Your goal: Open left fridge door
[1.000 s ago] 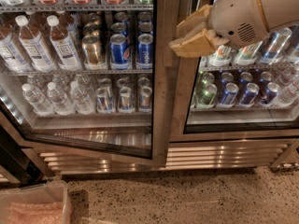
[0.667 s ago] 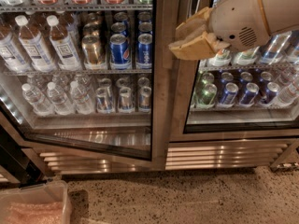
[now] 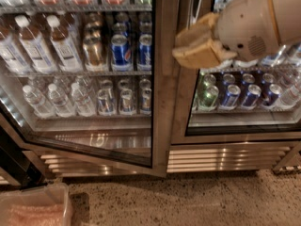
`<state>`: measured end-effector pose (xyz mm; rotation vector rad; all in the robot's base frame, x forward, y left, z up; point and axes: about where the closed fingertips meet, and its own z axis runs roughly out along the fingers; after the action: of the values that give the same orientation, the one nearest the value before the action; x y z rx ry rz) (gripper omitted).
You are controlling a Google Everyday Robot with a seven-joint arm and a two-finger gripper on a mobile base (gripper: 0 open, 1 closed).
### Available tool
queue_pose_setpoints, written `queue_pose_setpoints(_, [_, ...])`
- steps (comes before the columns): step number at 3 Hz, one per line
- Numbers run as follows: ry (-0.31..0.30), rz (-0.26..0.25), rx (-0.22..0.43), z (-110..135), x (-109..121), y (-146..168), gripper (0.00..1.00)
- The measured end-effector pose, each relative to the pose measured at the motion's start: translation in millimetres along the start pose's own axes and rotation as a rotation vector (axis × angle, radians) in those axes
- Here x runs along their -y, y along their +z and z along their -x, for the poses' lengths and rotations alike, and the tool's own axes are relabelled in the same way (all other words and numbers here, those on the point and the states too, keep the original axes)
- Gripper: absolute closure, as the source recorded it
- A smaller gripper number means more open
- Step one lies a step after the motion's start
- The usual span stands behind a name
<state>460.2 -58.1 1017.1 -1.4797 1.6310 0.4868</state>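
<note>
A translucent plastic bin (image 3: 35,206) is sitting on the speckled floor (image 3: 188,197) at the lower left. Higher up on the right, the gripper (image 3: 200,48) is hovering in front of the seam between the two doors, apart from both; whether it is spread or pressed together cannot be told. Behind it, the left fridge door (image 3: 162,102) is standing slightly ajar, its bottom edge slanting out from the cabinet. Through its glass, water bottles (image 3: 56,98) and blue Pepsi cans (image 3: 120,51) are showing on the shelves.
</note>
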Motion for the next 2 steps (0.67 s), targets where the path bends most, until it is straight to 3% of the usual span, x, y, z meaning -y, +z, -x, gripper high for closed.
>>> queue_pose_setpoints(2, [0.001, 0.0, 0.001, 0.9, -4.1, -2.7, 1.0])
